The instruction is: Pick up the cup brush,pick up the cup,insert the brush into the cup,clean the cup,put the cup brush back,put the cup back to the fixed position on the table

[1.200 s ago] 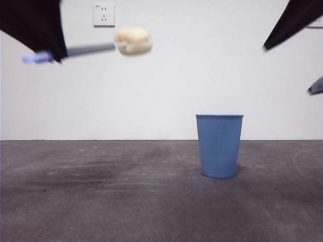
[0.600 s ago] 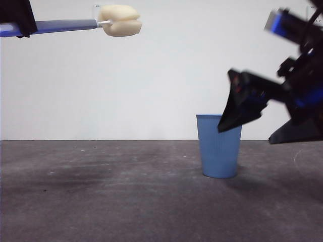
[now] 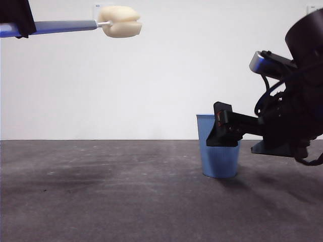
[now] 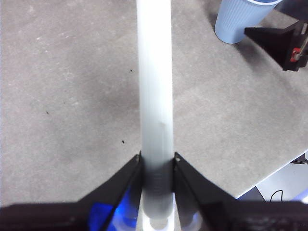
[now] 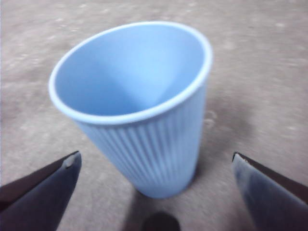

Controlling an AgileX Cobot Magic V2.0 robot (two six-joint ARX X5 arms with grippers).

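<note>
The cup brush [image 3: 120, 21] hangs level high at the left of the front view, cream sponge head pointing right. My left gripper [image 4: 157, 161] is shut on its pale handle [image 4: 155, 96]; in the front view it shows only as a black tip [image 3: 17, 17] at the top corner. The blue ribbed cup [image 3: 217, 159] stands upright on the table [image 3: 101, 201]. My right gripper [image 3: 222, 133] reaches in from the right, level with the cup's upper half. In the right wrist view the cup [image 5: 144, 120] sits between the wide open fingers [image 5: 48, 185], which stand apart from it.
A white wall stands behind the table. In the left wrist view the cup [image 4: 238, 21] and the other arm's black jaw [image 4: 279, 41] lie far off, and the table's edge [image 4: 274, 173] runs close by with floor and a cable beyond.
The right arm has come down from the upper right to cup height and closed in on the cup. The brush rose a little at first and has since held still.
</note>
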